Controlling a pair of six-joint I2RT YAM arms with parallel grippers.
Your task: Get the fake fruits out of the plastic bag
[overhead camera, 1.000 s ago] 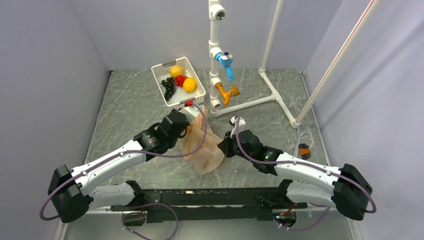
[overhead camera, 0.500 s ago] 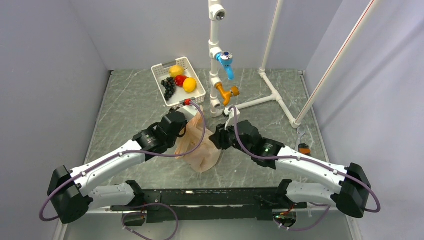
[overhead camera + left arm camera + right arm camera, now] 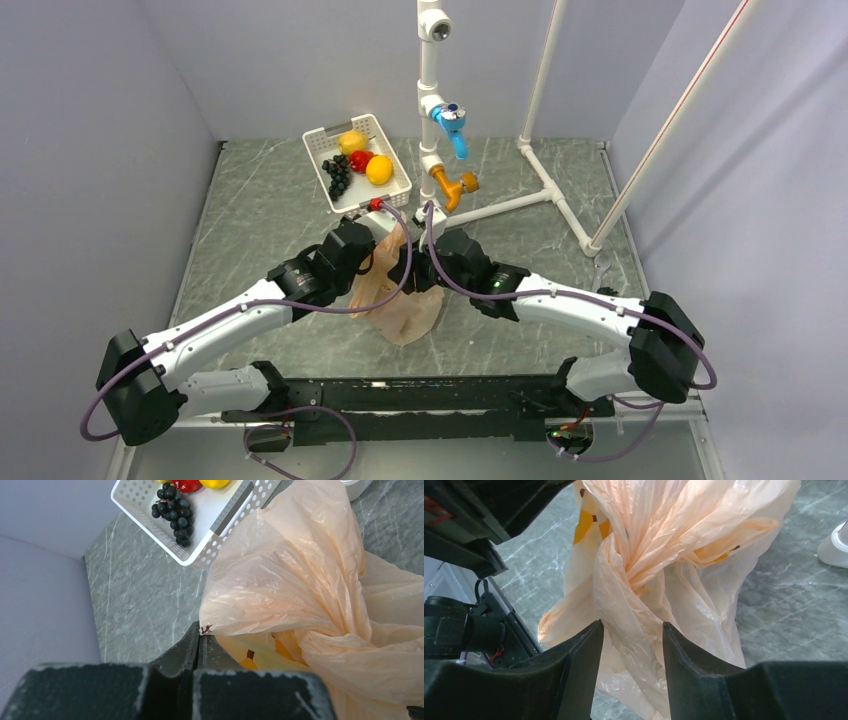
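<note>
From above, the plastic bag (image 3: 405,305) sits crumpled in the middle of the desk (image 3: 260,210), just in front of a white basket (image 3: 398,190). The left hand (image 3: 368,262) is at the bag's upper left edge and the right hand (image 3: 418,278) is against its right side. In the basket lie a red apple (image 3: 361,160), a yellow lemon (image 3: 352,141), an orange fruit (image 3: 379,170) and a black grape bunch (image 3: 338,175). A white pipe frame (image 3: 430,120) stands behind.

From the left wrist, the left hand (image 3: 199,647) has its fingers pressed together, with the rim of the plastic bag (image 3: 300,595) pinched at their tips. The film bunches up to the right, with yellow print showing through. The basket (image 3: 200,555) stands behind the bag, and the black grape bunch (image 3: 175,512) and red apple (image 3: 187,485) lie inside the basket.

From the right wrist, the right hand (image 3: 631,645) has its fingers (image 3: 584,655) spread apart, one on each side of a twisted fold of the plastic bag (image 3: 659,545). That fold runs down between them, unsqueezed. I cannot tell whether any fruit is inside the bag.
</note>
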